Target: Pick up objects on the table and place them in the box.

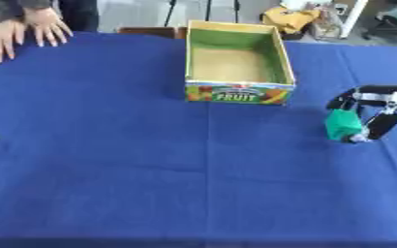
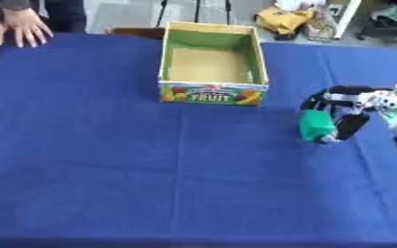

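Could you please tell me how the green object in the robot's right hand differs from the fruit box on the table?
The green object is small and solid green; the fruit box is far larger, with a printed fruit label and green inner walls. The green object is held in the right hand, while the fruit box stands on the blue tablecloth. The fruit box is open-topped and looks empty. Both show green.

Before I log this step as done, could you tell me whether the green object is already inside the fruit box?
No: the green object is held in the right hand beside the box, whose inside shows bare.
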Robot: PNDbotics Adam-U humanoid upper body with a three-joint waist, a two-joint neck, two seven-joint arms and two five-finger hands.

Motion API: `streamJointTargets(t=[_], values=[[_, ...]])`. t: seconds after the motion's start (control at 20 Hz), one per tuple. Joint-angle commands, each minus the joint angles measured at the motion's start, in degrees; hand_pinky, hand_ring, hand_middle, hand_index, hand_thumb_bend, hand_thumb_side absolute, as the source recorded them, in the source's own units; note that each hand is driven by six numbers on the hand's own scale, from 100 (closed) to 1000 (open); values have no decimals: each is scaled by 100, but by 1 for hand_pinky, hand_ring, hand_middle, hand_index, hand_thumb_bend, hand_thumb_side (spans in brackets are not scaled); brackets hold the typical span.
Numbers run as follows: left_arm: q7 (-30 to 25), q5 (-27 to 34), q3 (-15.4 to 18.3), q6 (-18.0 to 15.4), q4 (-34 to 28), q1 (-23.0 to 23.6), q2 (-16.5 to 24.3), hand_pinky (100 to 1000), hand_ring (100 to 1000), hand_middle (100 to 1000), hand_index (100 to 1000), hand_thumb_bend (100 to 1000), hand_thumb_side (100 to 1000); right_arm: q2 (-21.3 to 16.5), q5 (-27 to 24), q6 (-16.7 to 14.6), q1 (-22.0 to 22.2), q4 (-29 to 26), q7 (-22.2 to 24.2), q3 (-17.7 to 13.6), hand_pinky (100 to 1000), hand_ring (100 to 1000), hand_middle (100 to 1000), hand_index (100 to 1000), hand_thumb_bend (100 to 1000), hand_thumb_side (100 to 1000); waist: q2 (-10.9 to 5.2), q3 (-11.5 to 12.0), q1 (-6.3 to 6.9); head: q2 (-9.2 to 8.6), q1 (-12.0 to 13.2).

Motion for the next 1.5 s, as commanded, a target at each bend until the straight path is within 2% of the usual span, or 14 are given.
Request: streamJointTargets(t=[0.05, 0.15, 0.25, 0.35, 0.4, 0.7, 0.8, 0.95, 1.1, 1.3, 1.5], values=[[-5, 16, 36, -21, -91, -66, 94, 663, 832, 719, 767, 626, 705, -118, 41, -21, -54, 7, 1, -24, 581, 700, 718, 878, 406, 152, -67, 6, 16, -43, -21], [-6, 19, 36, -21, -90, -68, 91, 663, 832, 719, 767, 625, 705, -94, 47, -17, -47, 18, 4, -21, 539, 647, 673, 850, 311, 100, -66, 4, 21, -48, -21], [-7, 20, 36, -22, -92, -73, 90, 663, 832, 719, 766, 626, 705, -73, 60, 2, -40, 20, -10, -19, 489, 594, 622, 808, 184, 100, -65, 1, 26, -52, -22], [-6, 20, 37, -22, -91, -73, 90, 663, 832, 719, 766, 625, 705, -59, 84, 24, -32, 15, -54, -19, 421, 525, 575, 757, 100, 100, -64, -2, 29, -54, -23], [-6, 20, 37, -22, -91, -72, 89, 663, 832, 719, 766, 626, 705, -65, 93, 33, -14, 1, -84, -19, 404, 508, 557, 737, 100, 100, -64, -2, 30, -55, -23], [-4, 21, 39, -22, -90, -77, 90, 663, 831, 719, 766, 626, 705, -176, 38, 133, 138, -220, -298, -31, 156, 297, 376, 557, 100, 100, -67, -11, 15, -61, -19], [-4, 20, 40, -22, -87, -74, 92, 663, 831, 719, 766, 626, 705, -218, -28, 187, 156, -333, -384, -40, 104, 240, 336, 523, 100, 100, -73, -15, 8, -58, -18], [-3, 17, 42, -23, -86, -72, 96, 663, 831, 719, 766, 627, 704, -277, -129, 283, 165, -531, -484, -69, 100, 197, 308, 506, 100, 100, -84, -19, 1, -52, -18], [0, 15, 46, -24, -85, -61, 107, 663, 830, 719, 766, 627, 704, -395, -333, 395, 121, -879, -616, -194, 113, 207, 309, 509, 100, 100, -110, -31, -8, -50, 0], [-13, 11, 30, -19, -78, -47, 122, 663, 830, 719, 766, 627, 703, -555, -445, 562, -154, -1205, -701, -328, 119, 208, 307, 506, 100, 100, -154, -5, -40, -32, -18], [-31, 5, 14, -14, -73, -27, 145, 663, 830, 719, 766, 627, 703, -563, -371, 677, -556, -1196, -713, -413, 121, 209, 310, 508, 100, 100, -190, 64, -68, -18, -33]])
